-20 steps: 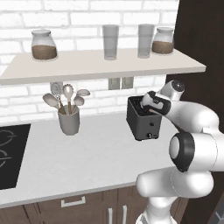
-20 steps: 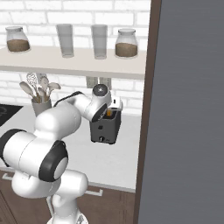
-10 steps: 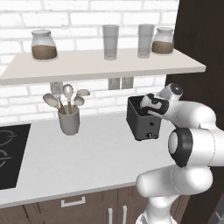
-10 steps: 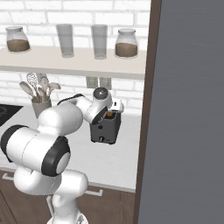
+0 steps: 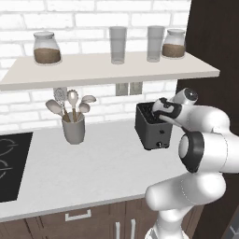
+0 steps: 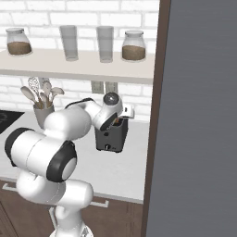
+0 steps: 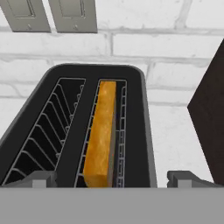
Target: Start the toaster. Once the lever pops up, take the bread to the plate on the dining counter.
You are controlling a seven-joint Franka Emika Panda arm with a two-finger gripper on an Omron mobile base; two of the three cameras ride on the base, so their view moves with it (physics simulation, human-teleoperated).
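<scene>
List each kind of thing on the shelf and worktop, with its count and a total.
Jars with brown contents: 2
Empty glasses: 2
Utensil cup: 1
Toaster: 1
Bread slice: 1
Total: 7

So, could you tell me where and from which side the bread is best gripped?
Grip the bread by its top edge, coming straight down from above: it stands on edge in the toaster's right-hand slot as the hand view shows it, with just that narrow edge exposed, so the open gripper should straddle its thin faces.
</scene>
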